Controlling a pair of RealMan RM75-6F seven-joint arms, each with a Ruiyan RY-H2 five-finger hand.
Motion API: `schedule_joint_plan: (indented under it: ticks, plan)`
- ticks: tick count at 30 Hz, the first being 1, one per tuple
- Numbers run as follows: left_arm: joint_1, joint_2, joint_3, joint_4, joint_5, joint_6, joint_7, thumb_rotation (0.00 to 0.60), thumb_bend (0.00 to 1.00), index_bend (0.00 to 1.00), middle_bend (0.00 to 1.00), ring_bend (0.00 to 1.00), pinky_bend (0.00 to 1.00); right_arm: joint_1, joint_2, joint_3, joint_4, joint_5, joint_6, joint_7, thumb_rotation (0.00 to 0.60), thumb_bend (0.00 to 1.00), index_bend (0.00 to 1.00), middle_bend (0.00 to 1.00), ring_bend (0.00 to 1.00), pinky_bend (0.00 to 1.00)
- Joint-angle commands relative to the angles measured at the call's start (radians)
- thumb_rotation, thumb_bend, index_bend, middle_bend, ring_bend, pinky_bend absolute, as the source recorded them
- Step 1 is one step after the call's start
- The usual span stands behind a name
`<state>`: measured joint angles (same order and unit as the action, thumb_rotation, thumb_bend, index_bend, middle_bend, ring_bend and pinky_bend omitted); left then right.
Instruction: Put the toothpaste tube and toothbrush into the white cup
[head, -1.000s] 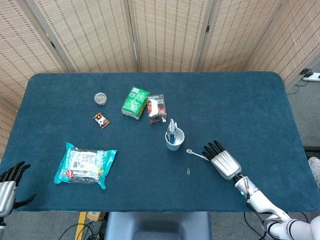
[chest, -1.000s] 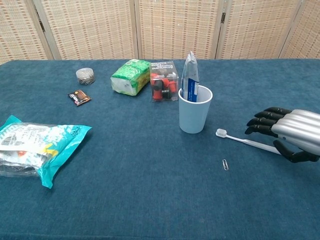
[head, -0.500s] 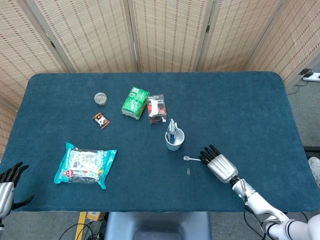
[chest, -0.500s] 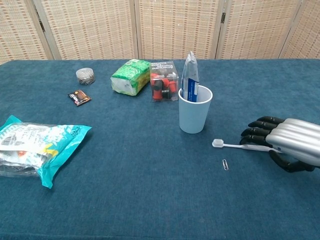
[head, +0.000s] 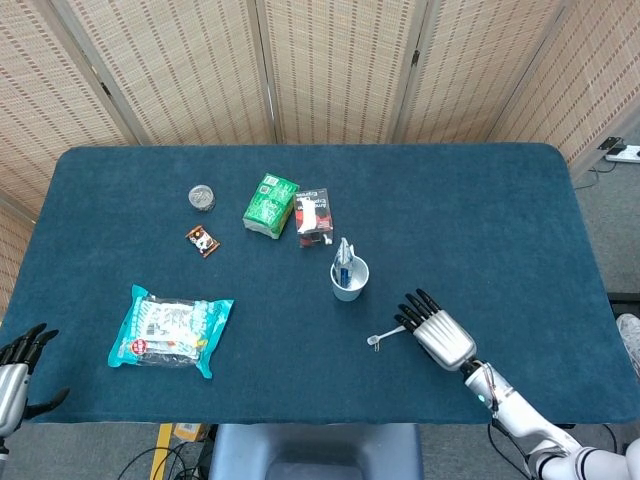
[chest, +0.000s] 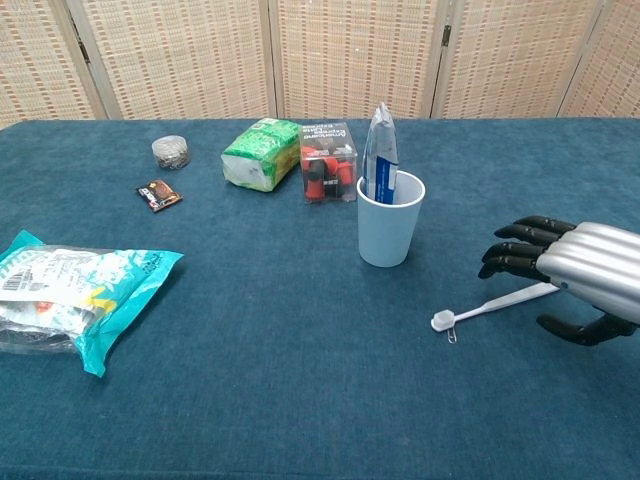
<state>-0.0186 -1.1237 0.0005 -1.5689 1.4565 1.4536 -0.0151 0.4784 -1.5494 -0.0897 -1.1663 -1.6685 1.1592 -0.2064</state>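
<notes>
Several wicker screen panels (head: 330, 65) back the blue-clothed table (head: 480, 210).

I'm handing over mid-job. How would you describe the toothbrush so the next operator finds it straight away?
Start at the white paper cup holding the blue and silver toothpaste tube near the middle of the blue table. Just in front of it, toward the right hand, lies a slim white plastic toothbrush, handle under the hand's fingers. Its head touches a small metal paperclip, the only other item there.
</notes>
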Motion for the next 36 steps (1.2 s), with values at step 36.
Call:
schedule_joint_plan:
  ticks: [36]
  plan:
    - [0.004,-0.009,0.004,0.018,-0.001,-0.005,-0.013,0.600,0.25,0.17,0.10,0.14,0.19,0.057,-0.089,0.052,0.066,0.053,-0.080,-0.068,0.600,0.28,0.48,0.32,0.07,0.10]
